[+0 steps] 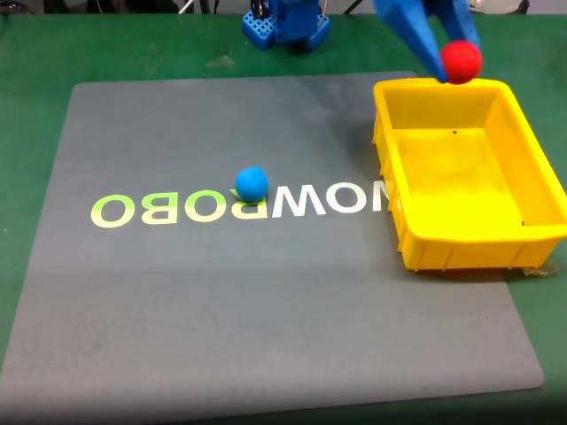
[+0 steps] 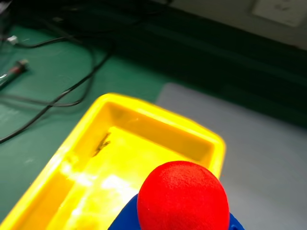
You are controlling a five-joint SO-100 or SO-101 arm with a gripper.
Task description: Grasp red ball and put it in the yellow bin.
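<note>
At the upper right of the fixed view the blue gripper clamps the red ball just over the far rim of the yellow bin. In the wrist view the ball fills the lower centre above the bin. A blue ball sits mid-frame on the grey mat

There were two small balls in the fixed view: one red ball at about one o'clock and one blue ball near the centre. There was one yellow bin at three o'clock, one grey mat on the green worktop, and two blue grippers. In the wrist view, several dark cables lay at ten o'clock; their exact number could not be told.
</note>
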